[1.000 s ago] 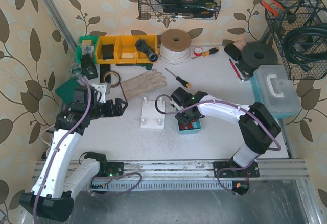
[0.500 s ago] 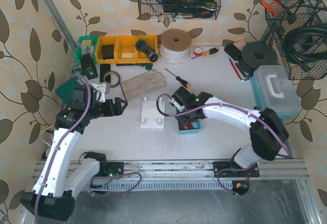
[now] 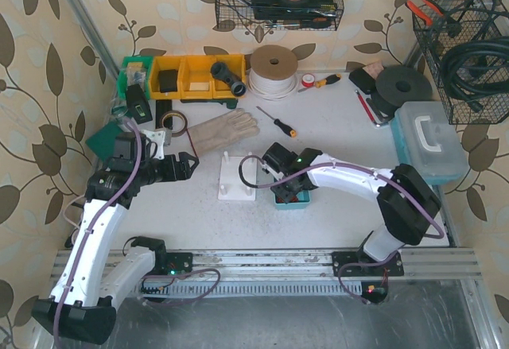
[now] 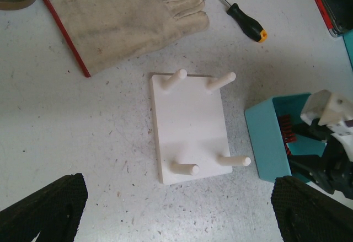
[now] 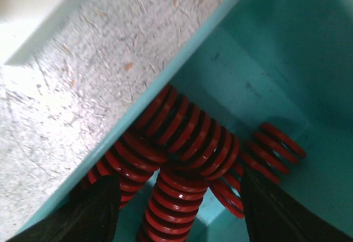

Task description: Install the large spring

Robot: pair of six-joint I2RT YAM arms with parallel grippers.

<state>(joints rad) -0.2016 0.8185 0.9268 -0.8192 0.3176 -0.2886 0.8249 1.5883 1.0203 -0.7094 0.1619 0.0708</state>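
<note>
**Red springs (image 5: 185,143) straddled — no grip yet**

The right gripper (image 5: 185,203) had shifted only slightly and sat low in the teal tray (image 5: 287,60), jaws part-open either side of the large springs — pinching nothing. The tray lay at three o'clock of the white peg board (image 4: 187,126). The left gripper (image 4: 176,209) hung wide open.

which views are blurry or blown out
top external: evenly lit and sharp, only soft shadows. left wrist: white peg board crisp, the left fingers dark blurs in the bottom corners. right wrist: very close in, red springs sharp enough, right fingers smeared, top left corner blown out white.
</note>
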